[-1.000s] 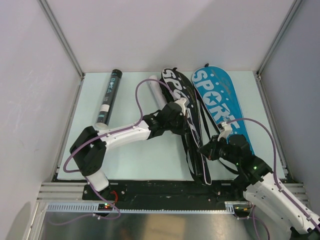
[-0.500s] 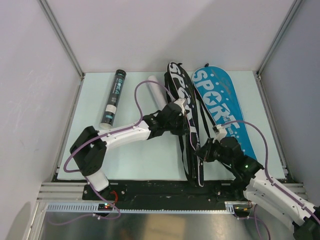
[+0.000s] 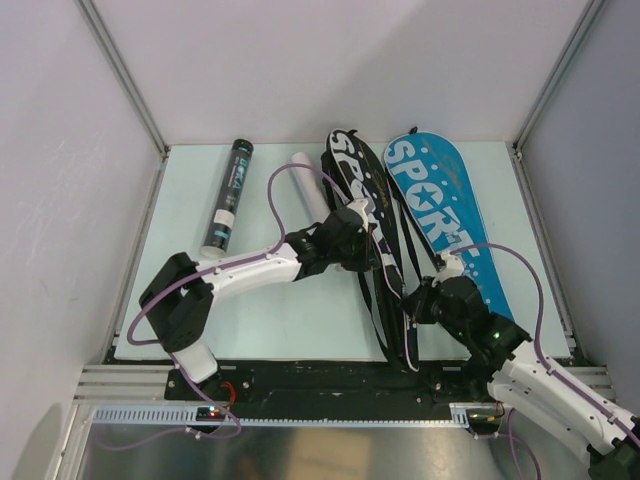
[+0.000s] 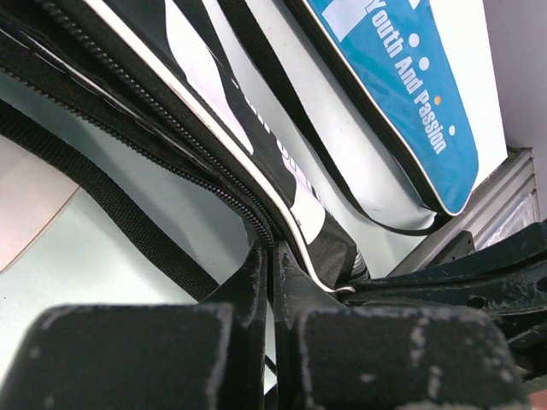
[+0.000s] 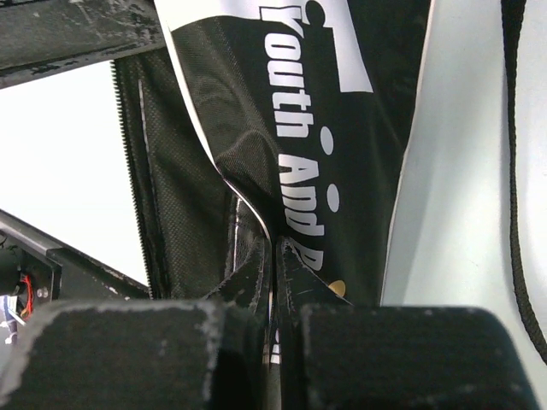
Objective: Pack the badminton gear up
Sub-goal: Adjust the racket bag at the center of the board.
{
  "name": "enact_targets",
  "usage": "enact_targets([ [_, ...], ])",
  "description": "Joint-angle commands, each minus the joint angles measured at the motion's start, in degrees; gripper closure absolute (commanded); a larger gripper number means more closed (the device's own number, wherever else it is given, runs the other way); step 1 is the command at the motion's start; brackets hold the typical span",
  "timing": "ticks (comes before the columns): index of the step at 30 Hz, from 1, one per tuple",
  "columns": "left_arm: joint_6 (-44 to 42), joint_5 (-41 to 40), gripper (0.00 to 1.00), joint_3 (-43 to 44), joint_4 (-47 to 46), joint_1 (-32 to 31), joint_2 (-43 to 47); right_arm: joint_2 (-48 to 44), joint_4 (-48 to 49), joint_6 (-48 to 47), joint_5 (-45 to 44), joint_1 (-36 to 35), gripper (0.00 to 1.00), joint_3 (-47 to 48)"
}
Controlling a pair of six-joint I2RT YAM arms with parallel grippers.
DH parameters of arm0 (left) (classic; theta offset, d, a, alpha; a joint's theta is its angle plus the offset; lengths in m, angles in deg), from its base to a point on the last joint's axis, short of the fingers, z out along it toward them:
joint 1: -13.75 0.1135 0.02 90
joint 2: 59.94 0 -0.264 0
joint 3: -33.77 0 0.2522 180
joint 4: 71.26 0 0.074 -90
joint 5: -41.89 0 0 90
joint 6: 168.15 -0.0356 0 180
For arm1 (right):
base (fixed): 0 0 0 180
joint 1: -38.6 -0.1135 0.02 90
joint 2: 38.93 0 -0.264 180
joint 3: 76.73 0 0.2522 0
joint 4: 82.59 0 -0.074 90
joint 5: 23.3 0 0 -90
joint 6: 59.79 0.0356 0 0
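Lying well left of the left jaws, the black tube (image 3: pixel 228 196) shows only from above. Wrist views reveal the left jaws clamped tight on the zipper (image 4: pixel 231 203) of the black racket cover (image 3: pixel 352 168), the right jaws on its hem (image 5: pixel 248 218).

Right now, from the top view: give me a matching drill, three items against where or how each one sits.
Items:
1. black tube
2. blue cover
3. black cover

States:
A. pinched by the left gripper and the right gripper
B. flat on the right side of the table, not gripped
C. lying alone at the table's far left

Pairs: 1-C, 2-B, 3-A
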Motion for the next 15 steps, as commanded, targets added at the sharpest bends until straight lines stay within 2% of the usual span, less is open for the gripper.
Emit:
enact_targets([
  [1, 1.7, 2.1, 1.0, 0.9, -5.1, -0.7, 5.6, 1.9, -0.1, 0.0, -5.2, -0.1, 1.0, -0.3],
  [8, -1.4, 4.4, 1.0, 0.4, -5.5, -0.7, 6.2, 0.1, 1.0, 0.1, -2.5, -0.1, 1.0, 1.1],
  [10, -1.9, 4.1, 1.0, -0.7, -5.5, -0.7, 6.8, -1.7, 1.1, -0.4, -0.3, -0.1, 0.96, 2.1],
  [12, -1.7, 3.0, 1.0, -1.9, -5.6, -0.7, 7.5, -3.2, 1.1, -1.5, 0.9, -0.1, 0.87, 3.2],
  [15, -1.1, 2.1, 1.0, -2.5, -5.6, -0.7, 7.7, -4.0, 2.2, -4.6, 0.5, -0.1, 0.6, 4.4],
])
